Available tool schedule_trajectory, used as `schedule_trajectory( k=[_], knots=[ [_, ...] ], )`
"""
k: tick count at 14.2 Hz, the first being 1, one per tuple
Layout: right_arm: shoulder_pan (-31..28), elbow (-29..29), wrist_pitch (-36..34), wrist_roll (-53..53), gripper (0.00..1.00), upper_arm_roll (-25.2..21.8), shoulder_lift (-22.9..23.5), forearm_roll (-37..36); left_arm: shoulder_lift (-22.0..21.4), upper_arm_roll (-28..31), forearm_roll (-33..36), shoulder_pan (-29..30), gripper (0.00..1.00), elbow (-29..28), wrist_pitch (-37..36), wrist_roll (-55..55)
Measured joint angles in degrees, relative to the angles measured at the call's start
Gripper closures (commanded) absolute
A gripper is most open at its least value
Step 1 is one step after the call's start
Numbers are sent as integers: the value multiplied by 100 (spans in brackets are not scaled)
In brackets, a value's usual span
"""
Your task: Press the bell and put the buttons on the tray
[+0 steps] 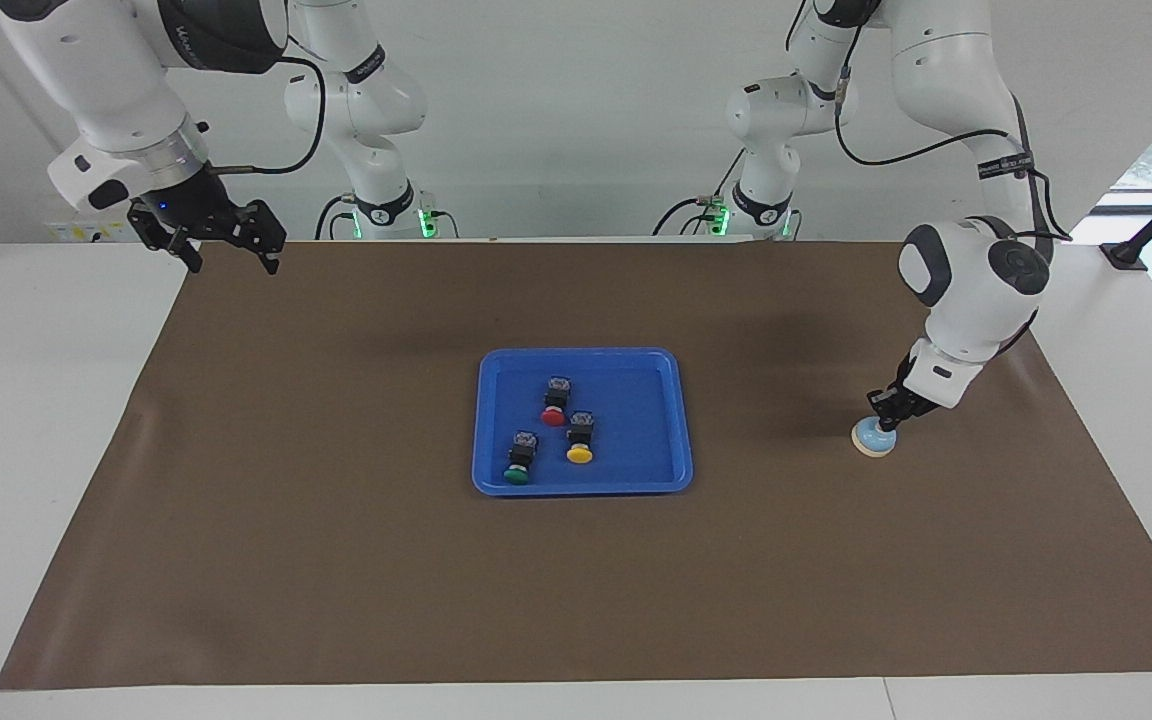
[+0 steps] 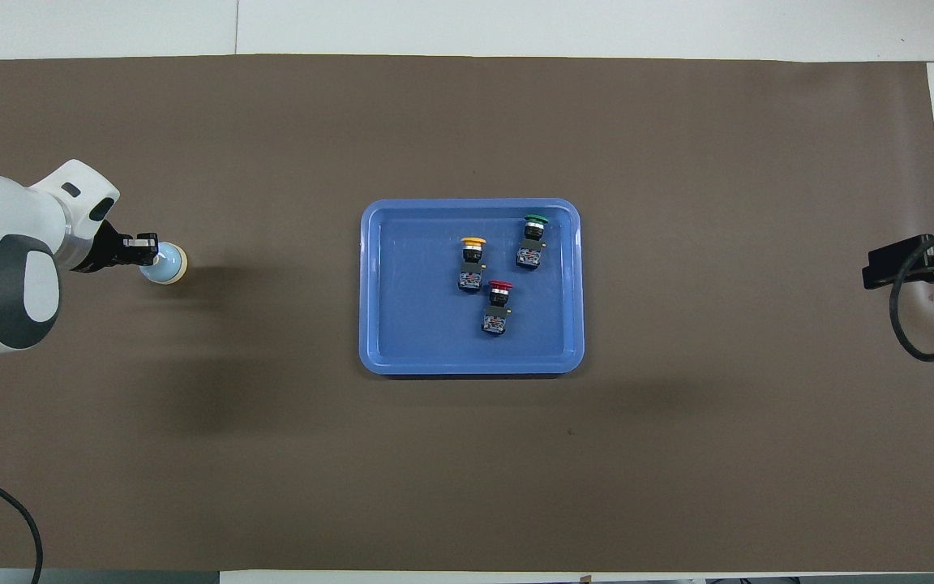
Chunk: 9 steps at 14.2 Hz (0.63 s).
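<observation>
We've got the left claw (image 1: 884, 413) pinched shut on top of the bell (image 1: 873, 438) at the left arm's end of the worktop (image 1: 336, 560) (buttons (image 1: 553, 429) already in the tray (image 1: 671, 420)), so we press straight down on the knob, while the right claw (image 1: 226, 245) waits open.

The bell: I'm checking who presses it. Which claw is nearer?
Left. The left claw, shut, is on the bell; the right claw waits open above the mat's right edge.

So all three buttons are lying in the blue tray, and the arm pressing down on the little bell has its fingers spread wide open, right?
Not quite. The three buttons do lie in the blue tray, and the left gripper is down on the bell, but its fingertips are shut together, not spread. The facing view shows this. The wide-open one is the right gripper, waiting up over the mat's right edge.
</observation>
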Motion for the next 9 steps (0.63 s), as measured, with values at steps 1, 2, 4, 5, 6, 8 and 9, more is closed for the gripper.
schedule_trajectory(
  k=[1,2,4,5,6,8,9],
  knots=[
    [0,0,0,0,0,0,0,0,1,-11,0,-7,32,249,-361,13],
    [0,0,0,0,0,0,-1,0,-10,-23,0,-33,0,575,-811,18],
    [0,0,0,0,0,0,-1,0,-132,-44,0,-137,0,1175,-1659,10],
    [0,0,0,0,0,0,-2,0,-265,-48,0,-189,0,1340,-1994,3],
    [0,0,0,0,0,0,-2,0,-432,-52,0,-224,0,1414,-2292,-4],
    [0,0,0,0,0,0,-3,0,-797,-62,0,-238,0,1425,-2831,-7],
    [0,0,0,0,0,0,-3,0,-964,-61,0,-238,0,1423,-3015,-7]
  ],
)
